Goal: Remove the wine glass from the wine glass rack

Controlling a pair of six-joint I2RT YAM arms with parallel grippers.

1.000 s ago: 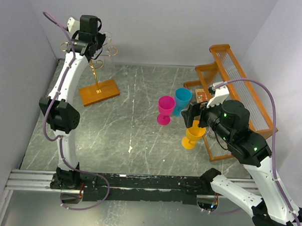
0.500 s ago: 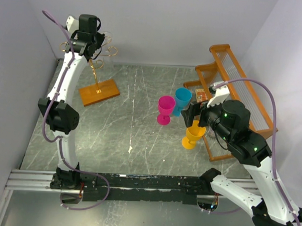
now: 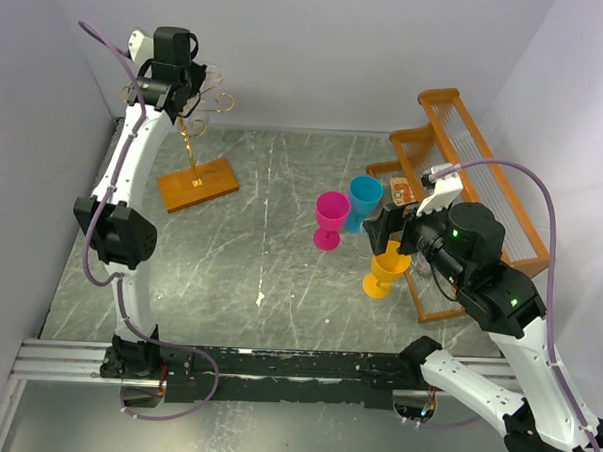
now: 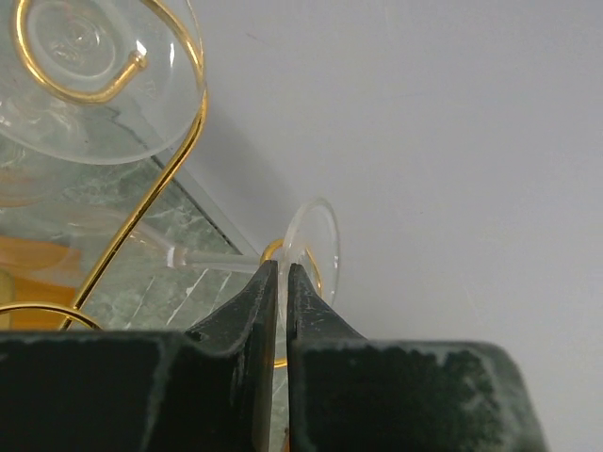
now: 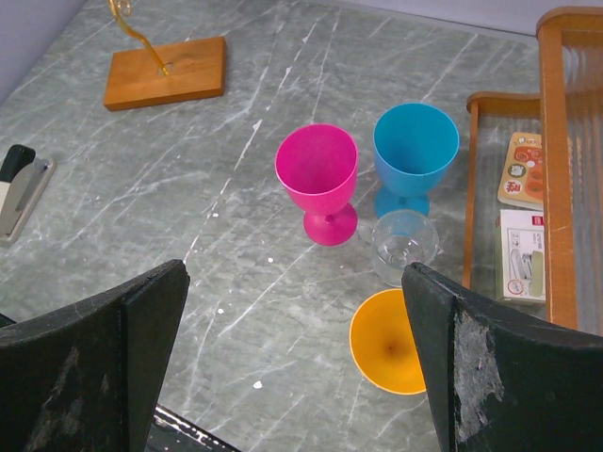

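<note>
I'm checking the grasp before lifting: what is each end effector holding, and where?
The left end effector pinches the wine glass by the rim of its foot; the right end effector holds nothing.

The left arm (image 3: 134,169) stretches up high, left tool (image 4: 281,267) pinched nearly together; right tool (image 5: 294,273) hangs spread wide.

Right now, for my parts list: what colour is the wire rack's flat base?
The base is orange-brown wood, clearest in the right wrist view.
</note>
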